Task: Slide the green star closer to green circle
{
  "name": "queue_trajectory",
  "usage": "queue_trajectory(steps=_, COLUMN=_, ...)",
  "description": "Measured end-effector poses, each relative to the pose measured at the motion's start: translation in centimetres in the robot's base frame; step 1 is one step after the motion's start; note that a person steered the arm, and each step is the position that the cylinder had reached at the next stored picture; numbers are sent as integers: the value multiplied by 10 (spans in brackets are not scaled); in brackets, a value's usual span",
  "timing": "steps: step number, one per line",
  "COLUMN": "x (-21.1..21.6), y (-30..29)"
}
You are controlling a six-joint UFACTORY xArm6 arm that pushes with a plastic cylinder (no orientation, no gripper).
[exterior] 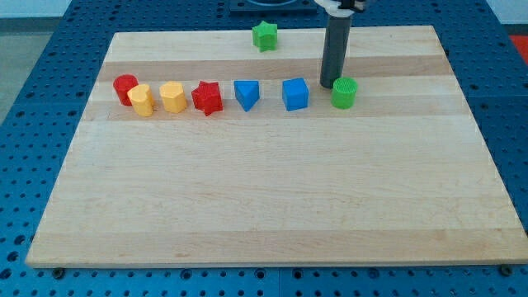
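The green star (264, 35) sits near the view's top edge of the wooden board (272, 206), a little left of centre. The green circle (344, 92) stands to the right and lower. My tip (327, 86) rests on the board just left of the green circle, almost touching it, and well to the lower right of the green star. The rod rises straight up from there.
A row of blocks runs left of my tip: blue cube (295, 94), blue triangle (246, 94), red star (207, 97), yellow hexagon (172, 96), yellow block (142, 100), red cylinder (125, 87). A blue perforated table surrounds the board.
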State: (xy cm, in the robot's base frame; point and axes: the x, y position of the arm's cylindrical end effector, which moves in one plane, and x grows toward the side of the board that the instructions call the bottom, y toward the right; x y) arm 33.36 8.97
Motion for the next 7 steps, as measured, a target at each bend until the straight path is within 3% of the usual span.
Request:
queue_trajectory(steps=1, x=-19, y=-7)
queue_trajectory(steps=4, x=-89, y=-179)
queue_trajectory(steps=5, x=-139, y=-196)
queue_trajectory(steps=7, x=-141, y=-177)
